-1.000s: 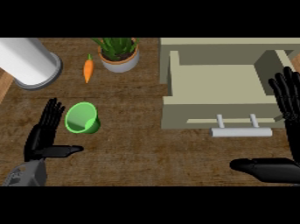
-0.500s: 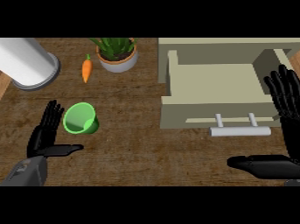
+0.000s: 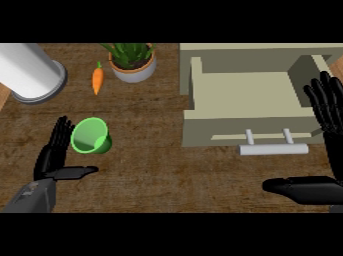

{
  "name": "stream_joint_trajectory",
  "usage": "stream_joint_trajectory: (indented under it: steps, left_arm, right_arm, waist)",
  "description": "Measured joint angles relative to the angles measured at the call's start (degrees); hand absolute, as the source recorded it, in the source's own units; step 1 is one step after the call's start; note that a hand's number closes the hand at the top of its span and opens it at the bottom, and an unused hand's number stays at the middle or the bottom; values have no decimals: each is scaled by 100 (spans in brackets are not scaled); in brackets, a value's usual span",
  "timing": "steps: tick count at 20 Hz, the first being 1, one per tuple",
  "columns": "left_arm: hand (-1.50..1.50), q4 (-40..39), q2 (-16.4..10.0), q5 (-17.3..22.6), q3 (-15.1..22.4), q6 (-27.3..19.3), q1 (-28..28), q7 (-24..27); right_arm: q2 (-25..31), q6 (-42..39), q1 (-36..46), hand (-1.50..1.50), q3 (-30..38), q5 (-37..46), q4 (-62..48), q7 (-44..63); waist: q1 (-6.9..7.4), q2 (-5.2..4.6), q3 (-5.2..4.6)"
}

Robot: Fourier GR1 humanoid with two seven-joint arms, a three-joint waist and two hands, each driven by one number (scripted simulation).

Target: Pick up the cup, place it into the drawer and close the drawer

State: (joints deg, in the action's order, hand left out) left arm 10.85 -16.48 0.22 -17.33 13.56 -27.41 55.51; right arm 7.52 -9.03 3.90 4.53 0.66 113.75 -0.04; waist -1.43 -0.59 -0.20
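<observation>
Left hand (image 3: 56, 152) open, fingers straight and pointing away, thumb stuck out sideways below the cup (image 3: 91, 136); holding nothing. Against a second ago, edged only a shade nearer the cup's left flank. Now just beside it, perhaps brushing it; cannot tell which.

Cup itself unmoved: green, on the desk (image 3: 166, 172), mouth showing, left of the drawer (image 3: 240, 92) and well apart from it. Drawer pulled out, handle (image 3: 273, 149) toward the robot.

No real progress on the task yet, then: pick-up not done, placing and closing both ahead. Judged as the approach stage, palm lined up to wrap the cup from the left.

Right hand (image 3: 338, 120) likewise open and holding nothing, fingers straight along the drawer's right wall, thumb out low at the view's lower right. Shifted slightly leftward since a second ago, otherwise resting.

Next move likely calling for fingers and thumb to curl round the cup before any lift.
</observation>
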Motion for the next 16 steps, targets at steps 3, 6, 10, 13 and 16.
stream_joint_trajectory:
  steps: [3, 6, 10, 13, 16]
  left_arm:
    - [-150, -67, -2, -23, 7, 35, -59, 4]
    - [-150, -97, 83, -36, 8, 17, -122, 33]
    - [-150, -109, 106, -17, -6, 147, -158, 28]
    - [-150, -98, 150, 14, -27, 263, -181, 12]
    - [-150, -71, 189, 46, -38, 402, -298, -62]
  right_arm:
    - [1, -60, -44, -150, 46, -49, -129, -163]
    - [-40, -43, -54, -150, -19, -17, -50, -108]
    - [-10, -50, 50, -150, 57, -60, -171, -88]
    - [27, -94, 102, -150, 102, -140, -186, -33]
    - [-9, -71, 90, -150, 40, -84, -166, -16]
  waist:
    - [-9, -3, -2]
    - [-20, -6, -2]
    - [-22, -13, -5]
    - [-42, -20, -8]
    - [-51, -21, -8]
